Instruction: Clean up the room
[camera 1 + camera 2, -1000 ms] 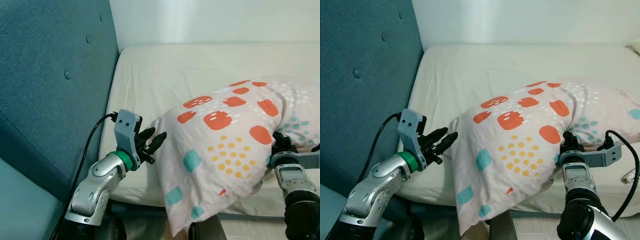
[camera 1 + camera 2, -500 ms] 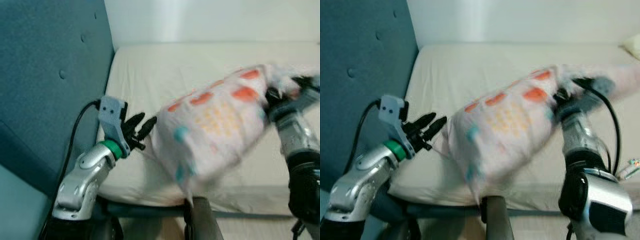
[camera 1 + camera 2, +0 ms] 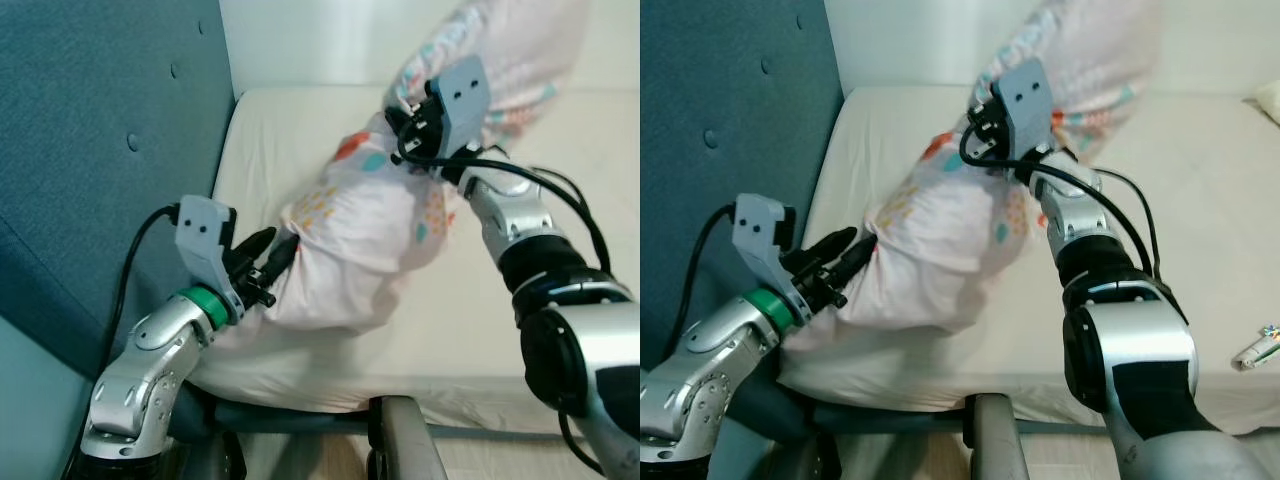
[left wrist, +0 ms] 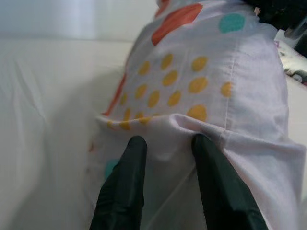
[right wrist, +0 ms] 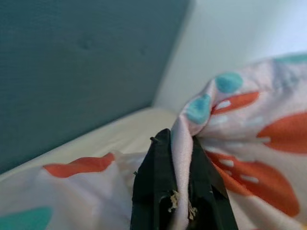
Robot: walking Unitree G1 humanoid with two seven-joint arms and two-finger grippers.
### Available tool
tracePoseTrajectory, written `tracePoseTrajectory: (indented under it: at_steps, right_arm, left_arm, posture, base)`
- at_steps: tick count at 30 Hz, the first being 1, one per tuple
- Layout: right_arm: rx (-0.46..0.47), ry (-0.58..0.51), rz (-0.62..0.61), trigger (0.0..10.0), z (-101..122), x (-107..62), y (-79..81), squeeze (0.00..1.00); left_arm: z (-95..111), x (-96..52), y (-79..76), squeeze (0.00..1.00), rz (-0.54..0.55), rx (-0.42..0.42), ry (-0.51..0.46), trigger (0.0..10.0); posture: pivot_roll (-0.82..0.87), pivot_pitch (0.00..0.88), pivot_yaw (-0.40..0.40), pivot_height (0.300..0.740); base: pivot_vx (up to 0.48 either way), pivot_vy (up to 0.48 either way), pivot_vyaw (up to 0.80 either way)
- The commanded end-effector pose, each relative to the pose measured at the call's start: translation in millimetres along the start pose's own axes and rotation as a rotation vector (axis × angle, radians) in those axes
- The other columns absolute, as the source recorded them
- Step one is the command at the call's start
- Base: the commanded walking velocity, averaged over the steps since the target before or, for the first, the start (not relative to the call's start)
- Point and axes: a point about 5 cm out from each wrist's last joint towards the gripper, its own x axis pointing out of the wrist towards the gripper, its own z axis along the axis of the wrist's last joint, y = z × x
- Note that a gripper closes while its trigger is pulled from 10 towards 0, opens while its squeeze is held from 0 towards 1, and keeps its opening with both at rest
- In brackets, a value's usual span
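Bright, even, soft light; faint shadows. Pillow (image 3: 500, 50) top motion-blurred beyond right gripper (image 3: 408, 128). Wrist views soft-focused close up.

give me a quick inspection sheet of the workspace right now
surface: cream mattress, bare sheet
job's things: white pillow with orange, yellow and teal spots, one end lifted, the other on the bed
clutter: small wrapper at the bed edge
grippers: right pincer shut on pillow fabric; left pincer open against the pillow's lower end
cables: black cables along both arms
surroundings: teal padded headboard, white wall
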Motion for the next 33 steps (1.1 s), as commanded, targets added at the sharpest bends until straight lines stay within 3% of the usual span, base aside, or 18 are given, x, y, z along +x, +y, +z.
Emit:
tracePoseTrajectory:
  at_steps: [1, 4, 7, 12, 15, 19, 21, 23, 26, 27, 29, 30, 31, 32, 33]
  right_arm:
    - [-0.088, -0.072, 0.062, 0.0, 21, -0.5, -8.1, 0.00]
    - [-0.103, -0.091, 0.096, 0.0, 29, -12.7, -25.4, 0.00]
    - [0.036, -0.172, 0.105, 0.0, 48, -20.8, -47.0, 0.00]
    - [0.108, -0.237, 0.107, 0.0, 62, -23.7, -58.0, 0.00]
    - [0.217, -0.349, 0.082, 0.0, 83, -27.0, -72.2, 0.00]
    - [0.293, -0.421, 0.119, 0.0, 95, -28.5, -77.0, 0.00]
    - [0.289, -0.401, 0.129, 0.0, 95, -30.6, -78.8, 0.00]
    - [0.261, -0.354, 0.129, 0.0, 90, -32.9, -79.6, 0.00]
    - [0.233, -0.223, 0.000, 0.0, 65, -37.7, -83.4, 0.00]
    - [0.233, -0.223, 0.000, 0.0, 65, -37.7, -83.4, 0.00]
    - [0.226, -0.107, -0.090, 0.0, 40, -41.4, -81.0, 0.00]
    - [0.253, -0.040, -0.145, 0.0, 14, -44.9, -72.4, 0.00]
    - [0.255, -0.022, -0.153, 0.0, 7, -45.8, -68.3, 0.00]
    - [0.276, -0.028, -0.154, 7.8, 2, -45.9, -64.9, 0.00]
    - [0.294, -0.035, -0.158, 10.0, -2, -46.2, -61.9, 0.00]
  left_arm:
    - [21, -4.3, 5.7, 0.00, -0.009, -0.028, -0.088, 10.0]
    - [54, -8.4, 12.3, 0.00, -0.081, -0.071, -0.214, 10.0]
    - [84, -10.3, 15.9, 0.00, -0.153, -0.127, -0.327, 10.0]
    - [104, -12.8, 17.7, 0.00, -0.197, -0.179, -0.415, 10.0]
    - [129, -17.3, 21.2, 0.00, -0.235, -0.241, -0.521, 10.0]
    - [133, -18.2, 21.8, 0.00, -0.242, -0.260, -0.529, 10.0]
    - [130, -18.4, 20.1, 0.00, -0.242, -0.272, -0.513, 10.0]
    - [126, -18.6, 18.5, 0.00, -0.237, -0.283, -0.500, 10.0]
    - [120, -16.8, 17.5, 0.00, -0.224, -0.305, -0.476, 10.0]
    - [120, -16.8, 17.5, 0.00, -0.224, -0.305, -0.476, 10.0]
    - [116, -14.6, 14.8, 0.00, -0.223, -0.317, -0.461, 10.0]
    - [110, -11.5, 9.7, 0.00, -0.222, -0.323, -0.432, 10.0]
    - [107, -10.6, 7.9, 0.00, -0.219, -0.324, -0.418, 10.0]
    - [105, -10.5, 6.8, 0.00, -0.217, -0.317, -0.402, 10.0]
    - [101, -10.5, 5.7, 0.00, -0.216, -0.305, -0.381, 10.0]
  posture:
    - [-0.03, 0.152, 0.051, 0.571]
    - [-0.04, 0.153, 0.051, 0.571]
    - [-0.06, 0.151, 0.057, 0.571]
    - [-0.08, 0.148, 0.056, 0.571]
    - [-0.08, 0.145, 0.052, 0.571]
    - [-0.08, 0.144, 0.052, 0.571]
    - [-0.07, 0.145, 0.046, 0.571]
    - [-0.07, 0.145, 0.046, 0.571]
    - [-0.08, 0.144, 0.042, 0.571]
    - [-0.08, 0.144, 0.042, 0.571]
    - [-0.08, 0.146, 0.038, 0.571]
    - [-0.07, 0.150, 0.039, 0.571]
    - [-0.07, 0.150, 0.039, 0.571]
    - [-0.06, 0.151, 0.042, 0.571]
    - [-0.06, 0.152, 0.043, 0.571]
  base:
    - [0.000, 0.000, 0.00]
    - [0.000, 0.000, 0.00]
    - [0.000, 0.000, 0.00]
    - [0.000, 0.000, 0.00]
    - [0.000, 0.000, 0.00]
    - [0.000, 0.000, 0.00]
    - [0.000, 0.000, 0.00]
    - [0.000, 0.000, 0.00]
    - [0.000, 0.000, 0.00]
    - [0.000, 0.000, 0.00]
    - [0.000, 0.000, 0.00]
    - [0.000, 0.000, 0.00]
    - [0.000, 0.000, 0.00]
    - [0.000, 0.000, 0.00]
    - [0.000, 0.000, 0.00]
